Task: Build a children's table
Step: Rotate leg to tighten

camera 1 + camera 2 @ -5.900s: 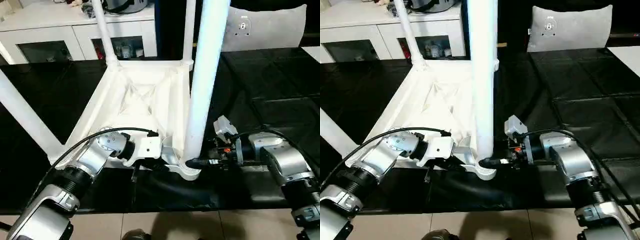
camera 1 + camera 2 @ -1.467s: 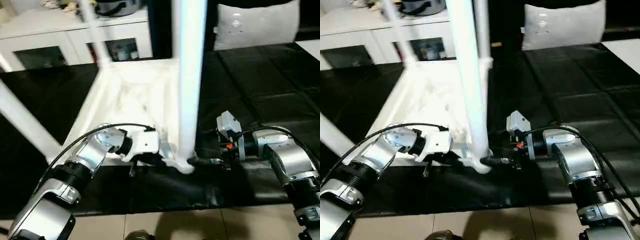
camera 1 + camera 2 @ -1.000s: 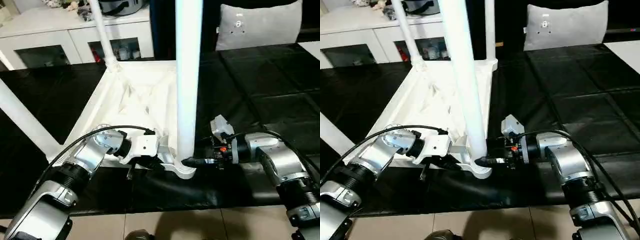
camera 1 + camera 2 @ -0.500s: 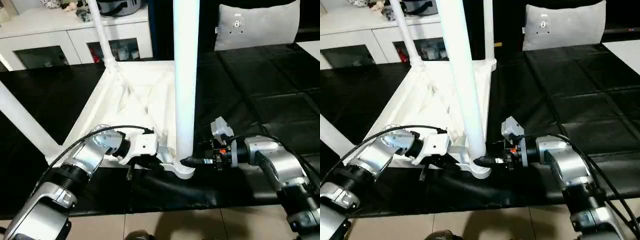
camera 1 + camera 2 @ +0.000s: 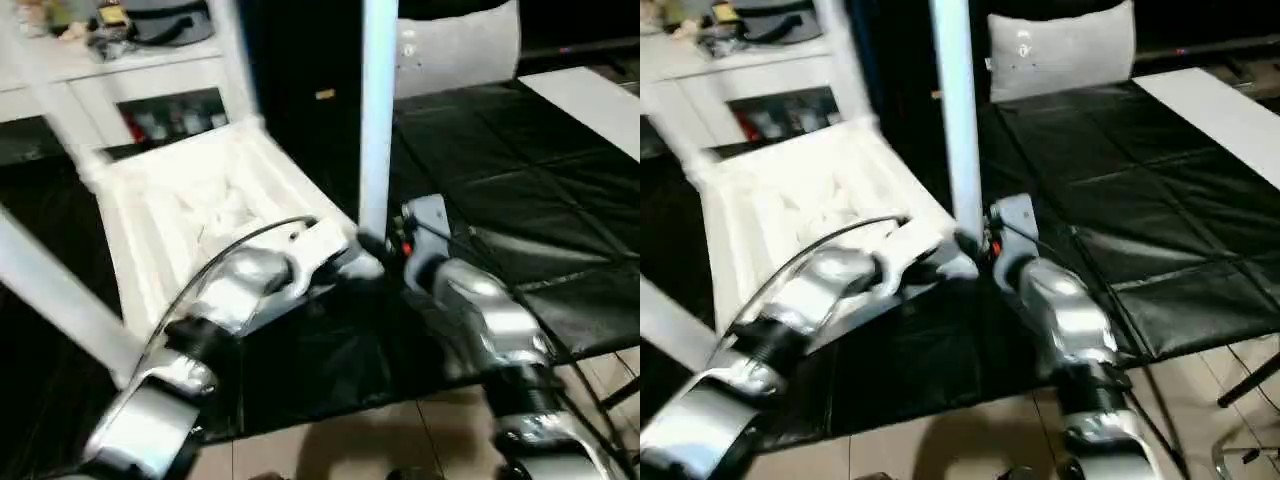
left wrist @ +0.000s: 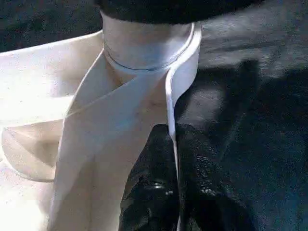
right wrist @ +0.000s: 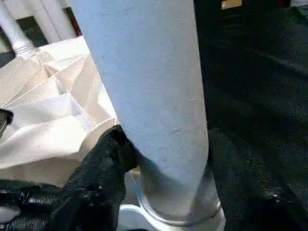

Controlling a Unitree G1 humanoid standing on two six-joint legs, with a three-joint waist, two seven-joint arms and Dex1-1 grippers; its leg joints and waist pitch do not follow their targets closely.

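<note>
The children's table lies upside down on the black mat, its white ribbed tabletop (image 5: pixel 190 200) facing up. A white leg (image 5: pixel 377 120) stands upright in the near corner socket (image 7: pixel 183 211). My left gripper (image 6: pixel 171 192) is shut on the thin rim wall just beside that socket, one black finger (image 6: pixel 149 192) on each side of it. My right gripper (image 7: pixel 168 187) grips the leg just above the socket, with a black finger (image 7: pixel 103 178) pressed against its side. Three more legs rise from other corners, one at the near left (image 5: pixel 50 290) and two at the back (image 5: pixel 235 60).
A grey cushion (image 5: pixel 455 50) leans at the back right. A white cabinet (image 5: pixel 120 70) runs along the back left. A white board (image 5: pixel 590 100) lies at the far right of the black mat (image 5: pixel 500 180). Tiled floor (image 5: pixel 330 450) borders the mat's near edge.
The whole head view has swung and tilted, so the camera has moved. Both grippers stay at the near corner, left on the rim and right on the leg.
</note>
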